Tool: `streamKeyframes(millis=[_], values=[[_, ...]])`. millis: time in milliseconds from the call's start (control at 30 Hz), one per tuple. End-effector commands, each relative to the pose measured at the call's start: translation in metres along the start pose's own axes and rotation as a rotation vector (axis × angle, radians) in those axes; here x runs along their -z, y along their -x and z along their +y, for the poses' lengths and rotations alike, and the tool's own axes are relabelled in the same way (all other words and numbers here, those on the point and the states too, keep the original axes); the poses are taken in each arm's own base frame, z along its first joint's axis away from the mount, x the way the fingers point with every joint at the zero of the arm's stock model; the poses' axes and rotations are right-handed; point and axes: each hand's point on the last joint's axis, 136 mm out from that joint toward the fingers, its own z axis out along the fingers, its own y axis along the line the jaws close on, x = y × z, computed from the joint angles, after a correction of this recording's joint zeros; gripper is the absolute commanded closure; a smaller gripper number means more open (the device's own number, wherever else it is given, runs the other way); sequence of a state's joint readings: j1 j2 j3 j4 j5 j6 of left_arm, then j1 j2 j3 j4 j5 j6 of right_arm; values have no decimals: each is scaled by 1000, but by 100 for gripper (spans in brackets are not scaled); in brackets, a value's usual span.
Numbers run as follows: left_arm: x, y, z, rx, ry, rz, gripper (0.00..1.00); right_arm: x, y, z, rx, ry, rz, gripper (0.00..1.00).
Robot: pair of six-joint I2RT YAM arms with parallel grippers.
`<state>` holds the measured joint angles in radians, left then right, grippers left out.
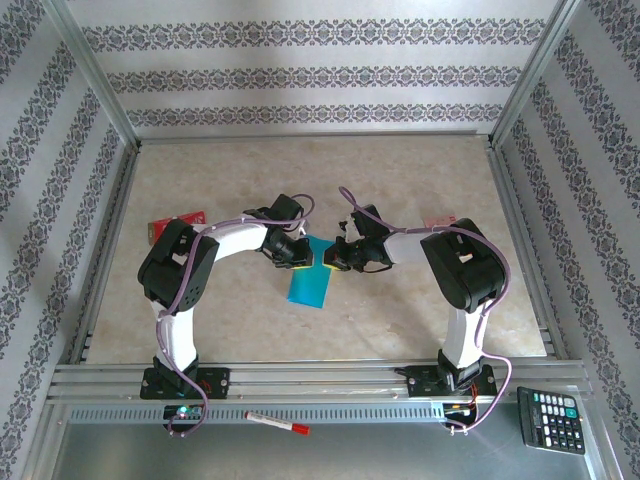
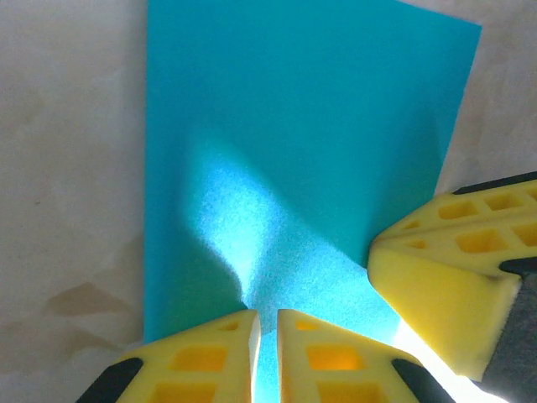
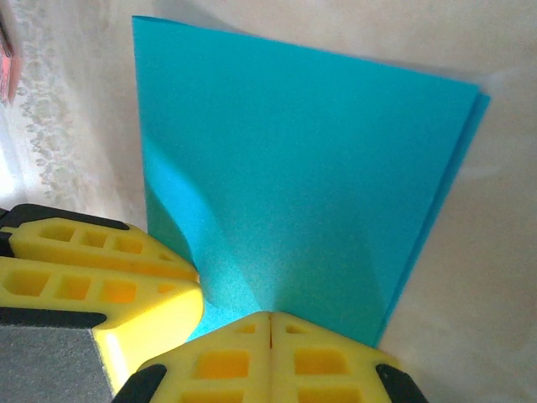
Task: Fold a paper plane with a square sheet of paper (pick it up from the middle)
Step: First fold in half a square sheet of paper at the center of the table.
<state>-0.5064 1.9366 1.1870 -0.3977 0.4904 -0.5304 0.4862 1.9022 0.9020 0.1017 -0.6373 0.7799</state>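
Two hands are at opposite sides of the folded matte teal-blue paper sheet [image 1: 308, 287]: left hand [image 2: 267, 315] slightly open, right hand [image 3: 270, 315] shut. Black calculator [image 1: 550, 418] well right of the sheet, key labels unreadable.

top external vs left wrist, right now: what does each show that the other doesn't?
Top external: calculator, red marker, red-and-white card on the table. Left wrist: close-up of the left tool slightly open over the teal paper, with glare on the sheet. Both: the paper, with the right tool shut at its right side.
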Motion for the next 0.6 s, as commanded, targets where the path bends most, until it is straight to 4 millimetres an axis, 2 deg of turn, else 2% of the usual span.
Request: streamKeyframes(millis=[0,100,200,400,567], values=[[-2,0,9,17,-1,1,84,-9,-32,-84,-122,-270,54,100],[11,10,-12,3,-72,-34,82,-8,-32,-84,-121,-272,54,100],[18,21,-21,-12,-92,-60,82,-8,-32,-84,-119,-271,53,100],[10,39,-10,15,-74,-68,83,-8,-30,-82,-117,-268,50,100],[-3,43,3,30,-56,-47,84,-7,-30,-82,-119,-270,48,100]])
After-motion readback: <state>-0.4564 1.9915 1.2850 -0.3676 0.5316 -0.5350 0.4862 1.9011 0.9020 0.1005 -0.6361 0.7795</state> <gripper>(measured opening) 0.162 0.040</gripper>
